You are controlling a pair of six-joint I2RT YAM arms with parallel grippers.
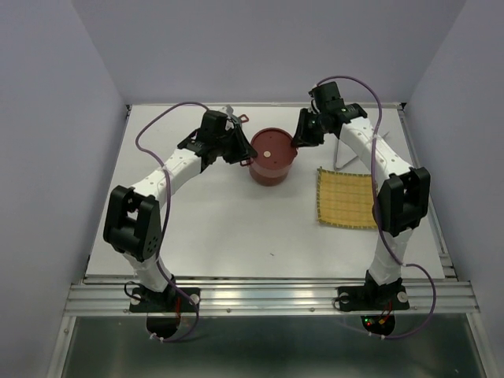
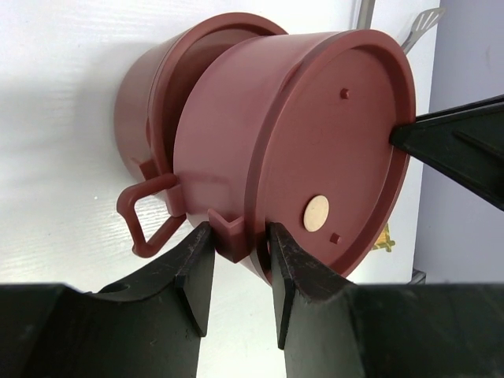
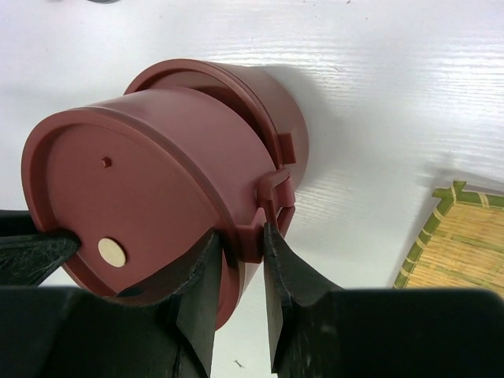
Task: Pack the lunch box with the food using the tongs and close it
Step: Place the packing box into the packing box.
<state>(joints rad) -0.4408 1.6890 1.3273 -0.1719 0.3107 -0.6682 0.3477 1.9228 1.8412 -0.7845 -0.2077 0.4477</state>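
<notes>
While the lunch box (image 1: pixel 273 157) stands lidded at mid-table, the left gripper (image 2: pixel 236 244) and right gripper (image 3: pixel 242 246) each pinch a side tab (image 2: pixel 228 228) (apparently a latch). Uneven pulls could tilt the stack, unseating the lid (image 1: pixel 269 148).

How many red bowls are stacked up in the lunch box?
2: the lower bowl sits on the table; the upper bowl is stacked on it, under the lid. I see no others.

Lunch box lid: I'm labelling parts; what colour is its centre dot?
Pale beige dot on the dark-red lunch box lid; clearest in left wrist view.
</notes>
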